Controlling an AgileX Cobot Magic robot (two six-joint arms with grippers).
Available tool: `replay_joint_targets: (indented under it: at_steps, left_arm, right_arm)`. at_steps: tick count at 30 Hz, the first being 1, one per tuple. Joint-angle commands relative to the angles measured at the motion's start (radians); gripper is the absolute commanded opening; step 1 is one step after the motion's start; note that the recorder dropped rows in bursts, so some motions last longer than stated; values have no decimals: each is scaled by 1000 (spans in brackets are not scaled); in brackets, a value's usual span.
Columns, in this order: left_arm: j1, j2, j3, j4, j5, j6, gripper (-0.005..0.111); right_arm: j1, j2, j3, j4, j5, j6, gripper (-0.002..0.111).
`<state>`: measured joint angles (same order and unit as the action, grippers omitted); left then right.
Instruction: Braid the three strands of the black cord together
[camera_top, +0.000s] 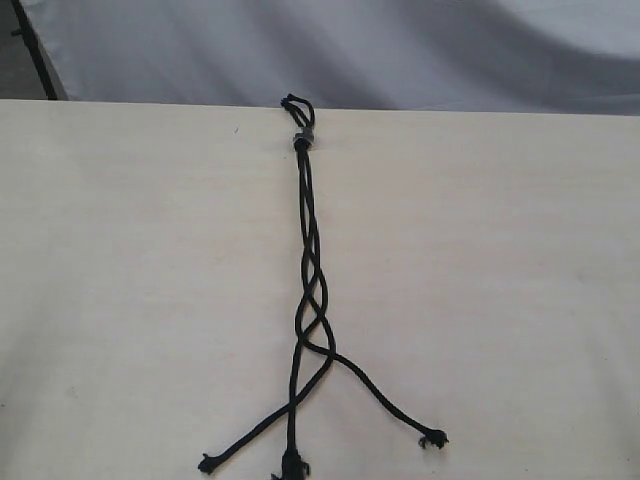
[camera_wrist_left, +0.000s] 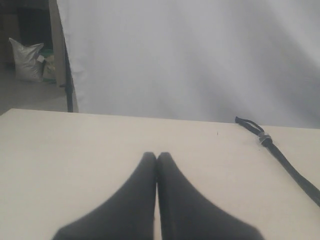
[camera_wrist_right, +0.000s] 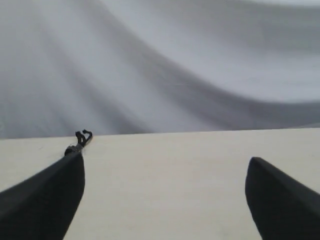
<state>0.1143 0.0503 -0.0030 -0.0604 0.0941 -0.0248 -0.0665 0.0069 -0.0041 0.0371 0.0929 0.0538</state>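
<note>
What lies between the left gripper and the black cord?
Only bare table, seen in the left wrist view: nothing sits between the shut left gripper and the black cord.

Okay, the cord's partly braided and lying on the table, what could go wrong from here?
1. The crossings in the black cord look loose, and neither the left gripper, shut, nor the right gripper, open, holds anything; a tug could undo them.
2. Nothing visibly pins the grey band, so pulling may drag the whole cord.
3. The left strand and middle strand lie close together, inviting a wrong grab.
</note>
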Motion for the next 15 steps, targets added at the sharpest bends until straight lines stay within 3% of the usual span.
replay_joint_targets:
  at_steps: [1, 15]
  left_arm:
    - [1, -5, 3, 0, -1, 3, 1]
    - [1, -5, 3, 0, -4, 1, 1]
  right_arm:
    - [-6, -7, 4, 1, 73, -54, 82]
    - [-6, -7, 4, 43, 74, -44, 82]
